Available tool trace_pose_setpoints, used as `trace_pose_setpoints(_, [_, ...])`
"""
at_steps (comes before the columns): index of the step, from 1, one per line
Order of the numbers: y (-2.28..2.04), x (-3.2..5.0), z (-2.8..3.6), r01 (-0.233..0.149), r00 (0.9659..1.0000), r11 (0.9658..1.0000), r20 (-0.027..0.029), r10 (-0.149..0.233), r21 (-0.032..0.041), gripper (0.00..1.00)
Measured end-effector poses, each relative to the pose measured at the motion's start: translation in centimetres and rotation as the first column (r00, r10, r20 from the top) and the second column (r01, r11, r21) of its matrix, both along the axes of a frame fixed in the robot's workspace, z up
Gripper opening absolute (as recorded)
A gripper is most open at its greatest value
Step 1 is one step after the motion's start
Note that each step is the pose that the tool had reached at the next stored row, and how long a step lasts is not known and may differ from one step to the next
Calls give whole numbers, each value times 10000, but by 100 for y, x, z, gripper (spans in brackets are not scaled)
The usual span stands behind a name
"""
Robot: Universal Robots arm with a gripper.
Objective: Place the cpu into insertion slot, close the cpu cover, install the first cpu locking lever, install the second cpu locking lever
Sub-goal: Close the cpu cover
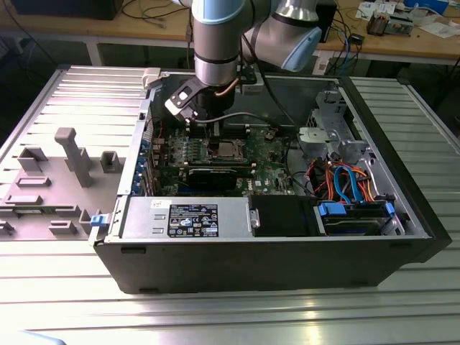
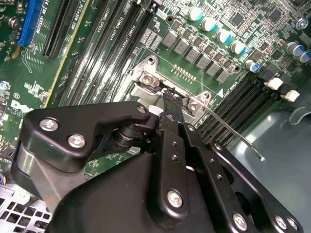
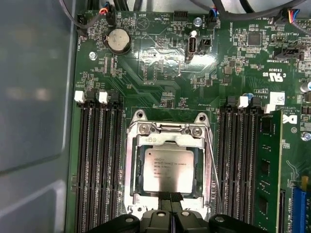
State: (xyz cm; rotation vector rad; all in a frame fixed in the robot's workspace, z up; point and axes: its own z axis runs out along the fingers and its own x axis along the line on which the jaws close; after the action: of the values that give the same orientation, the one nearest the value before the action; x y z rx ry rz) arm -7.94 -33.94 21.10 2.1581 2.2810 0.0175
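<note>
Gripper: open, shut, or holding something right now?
Gripper: shut, gripping nothing that shows, its tip at the edge of the cpu cover.

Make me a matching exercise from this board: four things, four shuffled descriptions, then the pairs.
Things:
1. cpu
2. coin battery
3. memory slots
4. tool

Descriptions:
A. long, black, on either side of the cpu cover
B. round silver disc
C. black, at the cover's edge
D. grey square inside the cover's opening

Pairs: 1-D, 2-B, 3-A, 4-C
</note>
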Motion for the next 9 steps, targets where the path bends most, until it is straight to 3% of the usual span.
trace_pose_setpoints(9, [0, -1, -46, 3, 10000, 10000, -6, -3, -1, 11])
